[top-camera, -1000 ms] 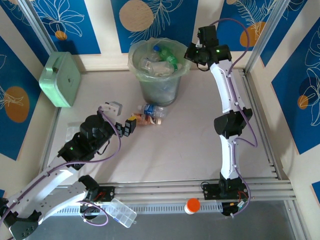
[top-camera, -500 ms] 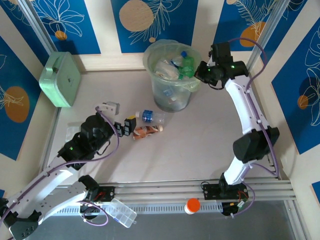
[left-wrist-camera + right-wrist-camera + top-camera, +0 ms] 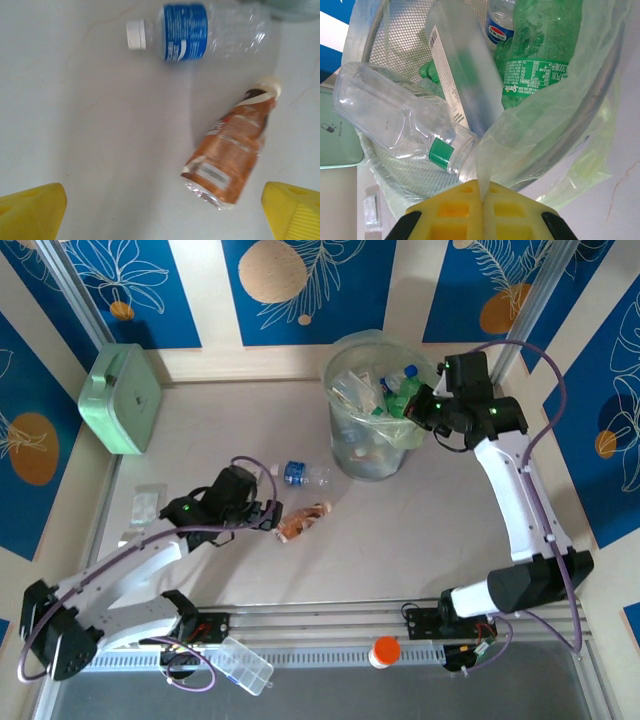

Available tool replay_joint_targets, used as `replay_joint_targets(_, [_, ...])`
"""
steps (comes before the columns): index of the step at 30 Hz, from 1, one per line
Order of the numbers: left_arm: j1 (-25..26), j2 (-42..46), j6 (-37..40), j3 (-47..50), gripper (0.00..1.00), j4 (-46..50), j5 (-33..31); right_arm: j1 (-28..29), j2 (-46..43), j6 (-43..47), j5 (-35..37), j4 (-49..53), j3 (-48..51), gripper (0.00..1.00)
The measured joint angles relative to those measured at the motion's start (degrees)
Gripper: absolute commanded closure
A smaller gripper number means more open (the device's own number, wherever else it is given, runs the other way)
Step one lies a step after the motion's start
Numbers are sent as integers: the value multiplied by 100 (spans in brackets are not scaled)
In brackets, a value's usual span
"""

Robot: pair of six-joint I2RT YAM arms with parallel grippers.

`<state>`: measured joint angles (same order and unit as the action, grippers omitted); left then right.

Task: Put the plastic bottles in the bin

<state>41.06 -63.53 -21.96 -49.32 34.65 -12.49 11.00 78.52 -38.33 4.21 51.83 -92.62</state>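
A blue-labelled bottle [image 3: 303, 475] and a seemingly orange-wrapped bottle [image 3: 302, 522] lie near the bin [image 3: 372, 455].

The green bottle [image 3: 540, 35] reads "Sprite"; other print is illegible.

I watch the large translucent grey-green round bin [image 3: 368, 455] slide to the right, towed by my right gripper [image 3: 430, 412], which is clamped on its clear plastic liner [image 3: 487, 145]. My left gripper [image 3: 268, 515] swings in beside the orange-brown labelled plastic bottle [image 3: 303, 522], which now lies nearer to me than before.
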Motion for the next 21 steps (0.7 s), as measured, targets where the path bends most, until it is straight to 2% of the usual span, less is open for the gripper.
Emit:
replay_joint_targets(8, [85,-1080,306,-608,1,118,522,-2,-1309,-278,-142,-146,1204,98])
replay_joint_targets(9, [136,-1207,413,-704,1,122,625,-7,-1425,-295,-157,-142,1279,91])
replay_joint_targets(13, [400,-1729,739,-1010,1,197,942,-61,-1626,-348,-275,-155,1353,51])
replay_joint_targets(16, [743,-2197,903,-1189,1,275,1161,-168,-1694,-275,-319,-166,1370,25])
replay_joint_targets(19, [1141,-2723,944,-1416,1,358,1261,-323,-1840,-170,-313,-162,1368,11])
replay_joint_targets(21, [1320,-3029,907,-1528,1,326,1340,-352,-1978,-68,-286,-153,1368,11])
